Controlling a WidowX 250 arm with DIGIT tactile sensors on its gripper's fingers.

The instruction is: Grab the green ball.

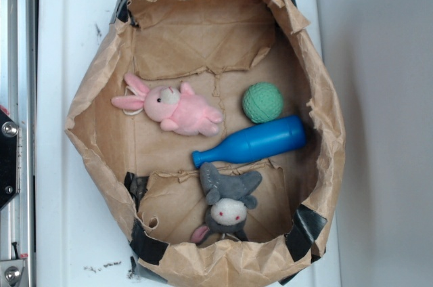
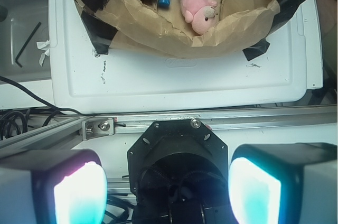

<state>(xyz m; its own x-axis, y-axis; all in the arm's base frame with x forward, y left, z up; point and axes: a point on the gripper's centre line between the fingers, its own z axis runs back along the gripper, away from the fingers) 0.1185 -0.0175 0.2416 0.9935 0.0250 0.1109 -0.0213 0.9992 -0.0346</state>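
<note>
The green ball (image 1: 262,102), small, round and knitted, lies inside the brown paper bag (image 1: 101,91) at its right side, just above the blue plastic pin (image 1: 252,143). The wrist view does not show the ball. My gripper (image 2: 168,192) is open, its two glowing fingers (image 2: 79,195) far apart with nothing between them. It hangs over the robot's black base, well back from the bag, and the exterior view does not show it.
A pink plush rabbit (image 1: 177,108) lies left of the ball and a grey plush toy (image 1: 227,202) lies below the pin. The bag's crumpled walls stand up all round. The bag rests on a white tray (image 2: 174,81), with a metal rail (image 2: 222,121) to the left of it.
</note>
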